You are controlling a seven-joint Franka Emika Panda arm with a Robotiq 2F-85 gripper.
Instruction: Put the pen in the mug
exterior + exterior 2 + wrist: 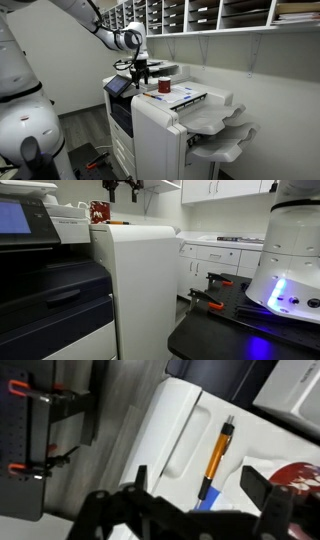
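The pen [216, 455] has an orange barrel and a dark tip. It lies flat on the white copier top [170, 430]. In an exterior view it shows as a thin orange line [118, 223]. The red mug [300, 472] stands upright just beside it, also seen in both exterior views [163, 86] [99, 212]. My gripper [203, 485] hangs open and empty above the pen, with the pen's lower end between the two fingers in the wrist view. It is above the copier top in both exterior views [140, 70] [122, 192].
The copier [160, 125] has a touch panel [120, 88], printed sheets [190, 97] on top and output trays [225, 125] at the side. Mail shelves [200, 15] hang above. A dark table with orange-handled clamps [205, 302] and the robot base [290, 260] stand nearby.
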